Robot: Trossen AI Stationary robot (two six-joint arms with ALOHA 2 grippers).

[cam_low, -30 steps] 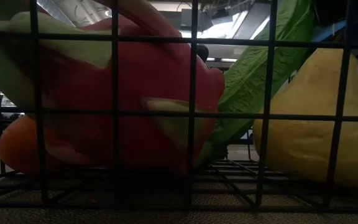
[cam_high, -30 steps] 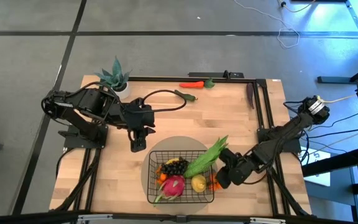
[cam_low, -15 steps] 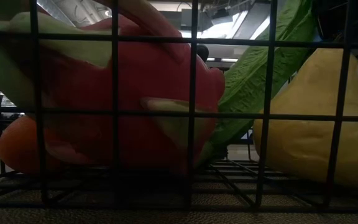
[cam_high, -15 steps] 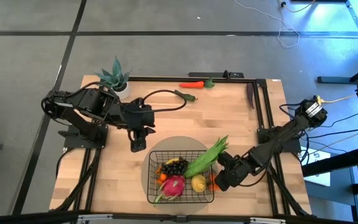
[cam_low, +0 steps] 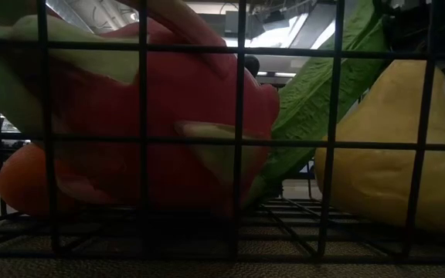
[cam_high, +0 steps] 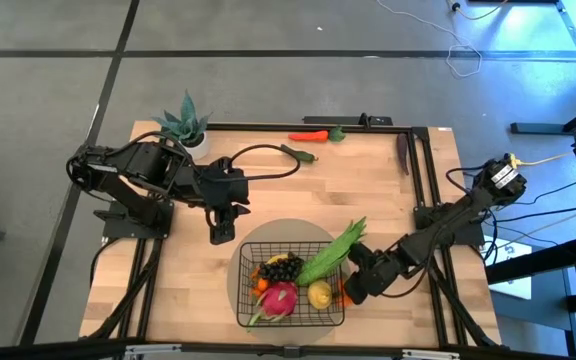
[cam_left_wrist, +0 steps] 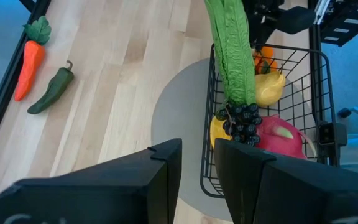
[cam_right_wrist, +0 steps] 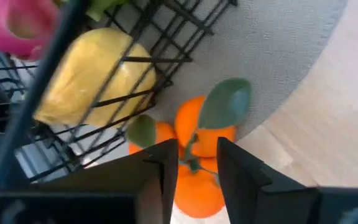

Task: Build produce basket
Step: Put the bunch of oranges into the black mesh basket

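The black wire basket (cam_high: 290, 312) stands on a round grey mat near the table's near edge. It holds a pink dragon fruit (cam_high: 279, 297), dark grapes (cam_high: 280, 268), a yellow mango (cam_high: 319, 294) and a green leafy stalk (cam_high: 333, 255) that leans over the far right rim. A cluster of small oranges (cam_right_wrist: 199, 134) with green leaves is just outside the basket's right wall. My right gripper (cam_high: 353, 288) is over the cluster and closing on it. My left gripper (cam_high: 223, 232) waits open and empty, left of and beyond the basket. My right gripper has the orange cluster's stem (cam_right_wrist: 193, 163) between its two fingers, where the leaves meet the fruit. The fingers come slanting down from the table's right. The oranges are over the mat beside the basket's wall; I cannot tell whether they are lifted.
A carrot (cam_high: 313, 135) and a dark green pepper (cam_high: 301, 153) lie near the table's far edge. A spiky potted plant (cam_high: 183, 122) stands at the far left corner. A dark long object (cam_high: 403, 155) lies at the far right. Bare wood lies between basket and far edge.
My right gripper has gone a little toward the near edge and the basket's right wall; its dark body now shows at the upper right of the low view. The fruit inside the basket has stayed put.
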